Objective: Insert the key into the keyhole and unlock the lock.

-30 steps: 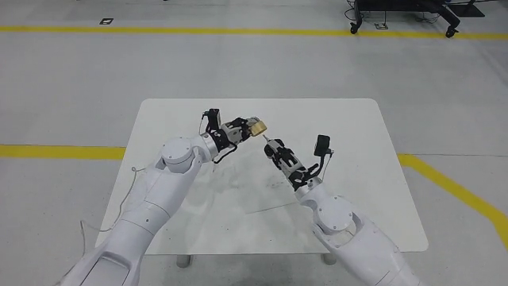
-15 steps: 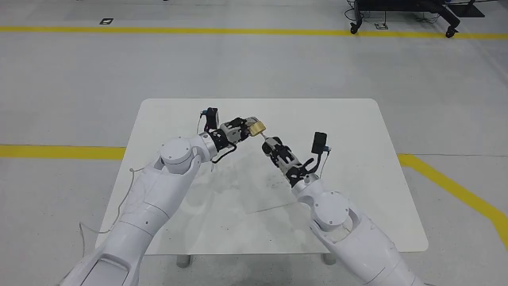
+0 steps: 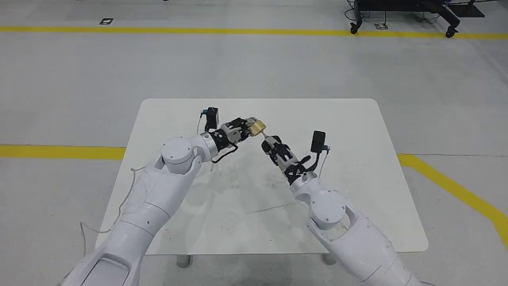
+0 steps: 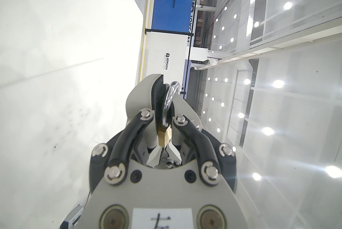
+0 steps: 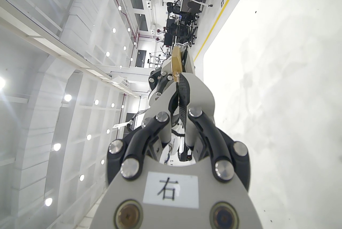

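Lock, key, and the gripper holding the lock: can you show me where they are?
lock (image 5: 176, 62): right wrist view, on its brass body.
key (image 5: 176, 82): right wrist view, on the thin blade meeting the lock's end.
left gripper (image 4: 166, 91): left wrist view, on the middle spot where it clamps the lock.

The white desk we work at
We see its rounded-cornered top marked with faint grey smudges, standing on the grey floor.
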